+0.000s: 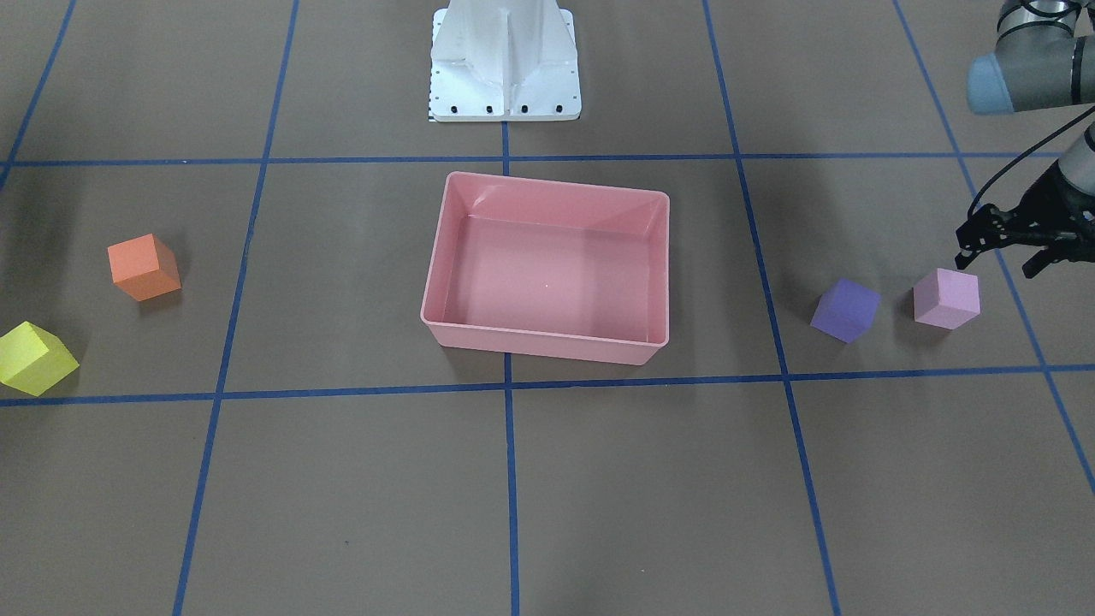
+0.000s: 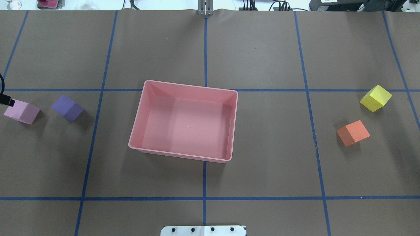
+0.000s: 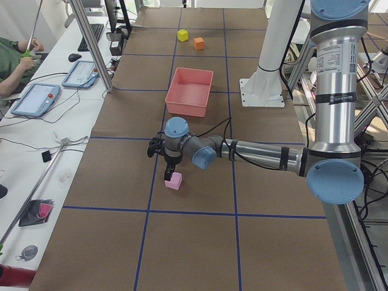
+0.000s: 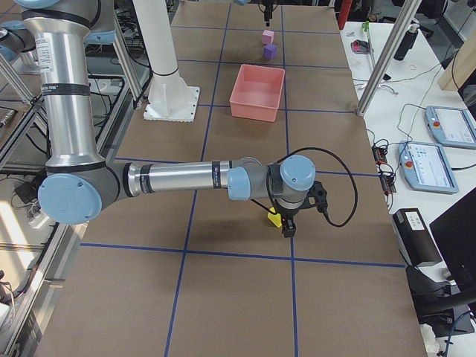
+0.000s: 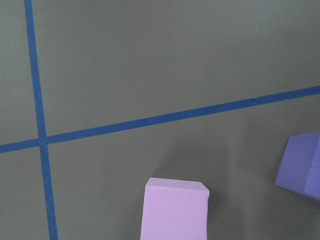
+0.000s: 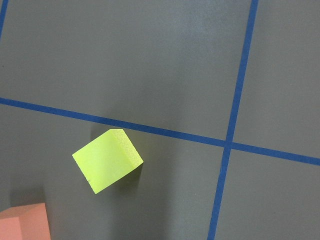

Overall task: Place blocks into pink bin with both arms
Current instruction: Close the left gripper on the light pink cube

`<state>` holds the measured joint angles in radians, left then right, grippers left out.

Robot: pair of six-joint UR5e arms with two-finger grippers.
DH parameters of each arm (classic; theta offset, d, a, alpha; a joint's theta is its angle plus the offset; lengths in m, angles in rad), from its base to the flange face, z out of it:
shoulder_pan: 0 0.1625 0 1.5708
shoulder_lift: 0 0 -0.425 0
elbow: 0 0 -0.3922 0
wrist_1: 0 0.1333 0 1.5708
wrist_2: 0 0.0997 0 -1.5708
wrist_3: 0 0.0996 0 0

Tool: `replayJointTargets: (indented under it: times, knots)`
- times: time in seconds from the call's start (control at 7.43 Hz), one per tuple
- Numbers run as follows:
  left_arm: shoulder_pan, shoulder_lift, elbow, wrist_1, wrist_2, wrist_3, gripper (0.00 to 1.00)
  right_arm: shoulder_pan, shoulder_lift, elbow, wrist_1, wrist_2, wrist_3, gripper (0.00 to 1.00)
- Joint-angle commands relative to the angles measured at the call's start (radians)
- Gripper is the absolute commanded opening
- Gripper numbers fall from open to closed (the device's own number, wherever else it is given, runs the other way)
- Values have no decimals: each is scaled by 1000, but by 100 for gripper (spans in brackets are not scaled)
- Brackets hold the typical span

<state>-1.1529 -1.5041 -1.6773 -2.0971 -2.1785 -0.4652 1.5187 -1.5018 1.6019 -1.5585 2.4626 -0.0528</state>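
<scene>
The pink bin (image 1: 547,342) stands empty at the table's middle, also in the overhead view (image 2: 178,155). The lilac block (image 1: 945,298) and the purple block (image 1: 845,310) lie side by side on my left; both show in the left wrist view, lilac (image 5: 176,210), purple (image 5: 302,167). My left gripper (image 1: 1005,250) hovers open and empty just above the lilac block. The orange block (image 1: 144,267) and the yellow block (image 1: 34,359) lie on my right. My right gripper (image 4: 287,225) hangs over the yellow block (image 6: 107,160); it is open.
The white robot base (image 1: 505,64) stands behind the bin. Blue tape lines (image 2: 205,198) grid the brown table cover. A side desk with tablets (image 3: 36,100) and a seated person runs along the far table edge.
</scene>
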Motion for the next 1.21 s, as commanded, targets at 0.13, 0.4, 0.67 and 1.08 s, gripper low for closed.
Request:
replayJointTargets:
  times: [0.13,0.4,0.67,1.08]
  knots:
    - [25,-1,48,-58,6,-7,100,0,0,-2,0,9,1,100]
    - [80,-13,48,-69,8,-79,100,0,2,-11,-2,9,2,100]
    - [97,-13,53,-72,31,-76,100,0,5,-19,-2,9,2,100]
    - [97,-13,82,-73,36,-40,99,0,5,-27,-2,9,2,100]
